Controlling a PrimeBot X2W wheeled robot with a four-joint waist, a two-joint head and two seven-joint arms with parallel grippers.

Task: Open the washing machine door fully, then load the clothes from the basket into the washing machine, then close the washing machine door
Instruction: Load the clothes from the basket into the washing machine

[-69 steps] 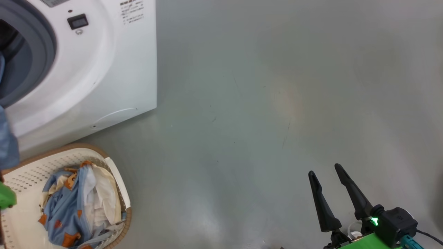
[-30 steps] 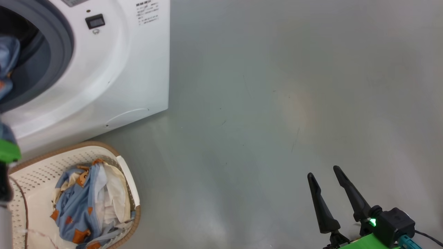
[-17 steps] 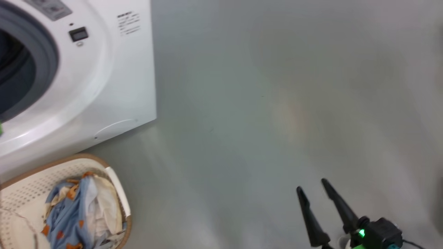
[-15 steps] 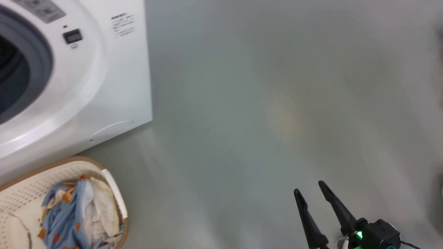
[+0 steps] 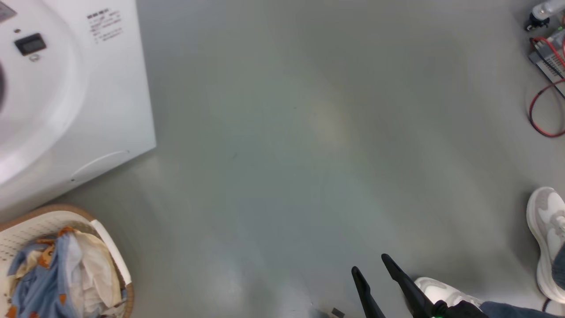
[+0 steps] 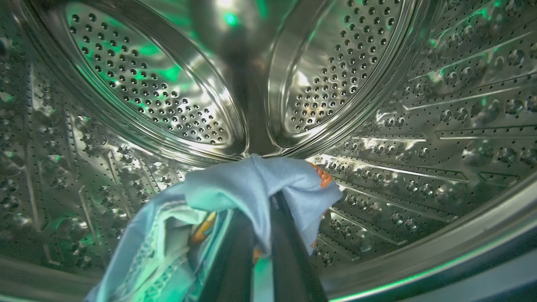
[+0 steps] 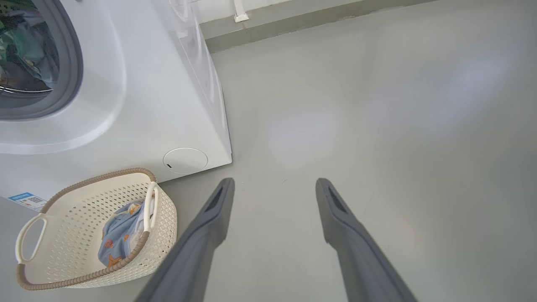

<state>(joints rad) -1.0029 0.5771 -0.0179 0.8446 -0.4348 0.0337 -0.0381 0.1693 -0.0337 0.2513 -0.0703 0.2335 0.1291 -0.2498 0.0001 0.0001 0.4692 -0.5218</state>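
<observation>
Floor (image 5: pixel 309 154): smooth grey, glossy, with faint scuffs. Standing on it at the left is the white washing machine (image 5: pixel 110 88). The cream basket (image 7: pixel 165 222) sits just beside the machine's lower front; contact cannot be confirmed. A person's pale shoe (image 5: pixel 547 234) and second shoe (image 5: pixel 443 292) are planted at the lower right. A red cable (image 5: pixel 536 110) loops beside small electrical gear (image 5: pixel 549 57) in the far right corner.

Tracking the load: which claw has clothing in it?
The left claw, shut on a light blue piece inside the drum; the right claw stands open, empty.
</observation>
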